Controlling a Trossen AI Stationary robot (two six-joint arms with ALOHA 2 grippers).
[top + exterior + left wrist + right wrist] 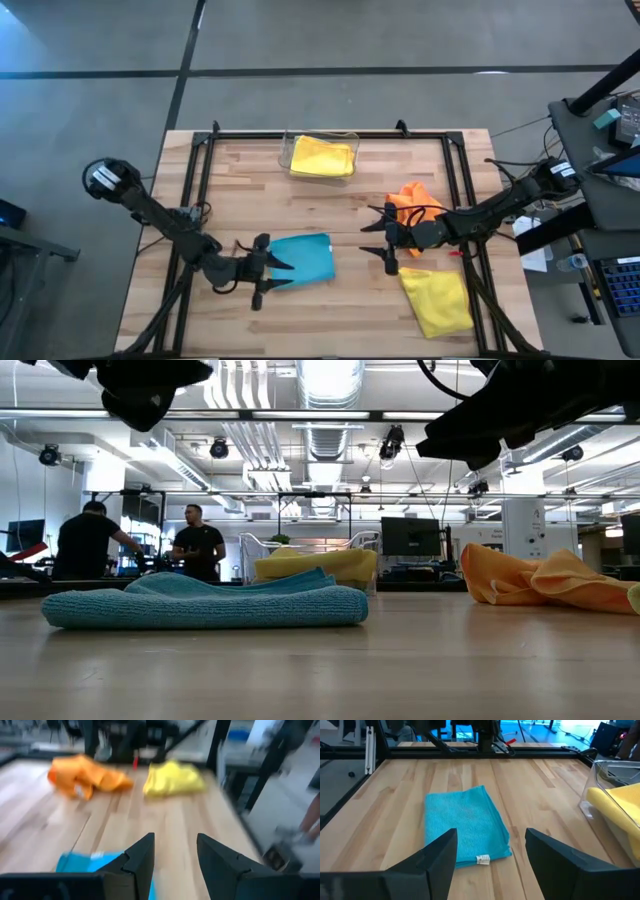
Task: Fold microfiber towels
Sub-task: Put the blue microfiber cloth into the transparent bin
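Blue towel (303, 259) folded, soft and limp; pinch a corner. Left gripper (283, 273) jaws part-open, right gripper (375, 240) jaws about half-open, both empty.

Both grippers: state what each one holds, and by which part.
Nothing is held. The left gripper stands open and empty beside the blue towel; the right gripper is open and empty near the orange towel.
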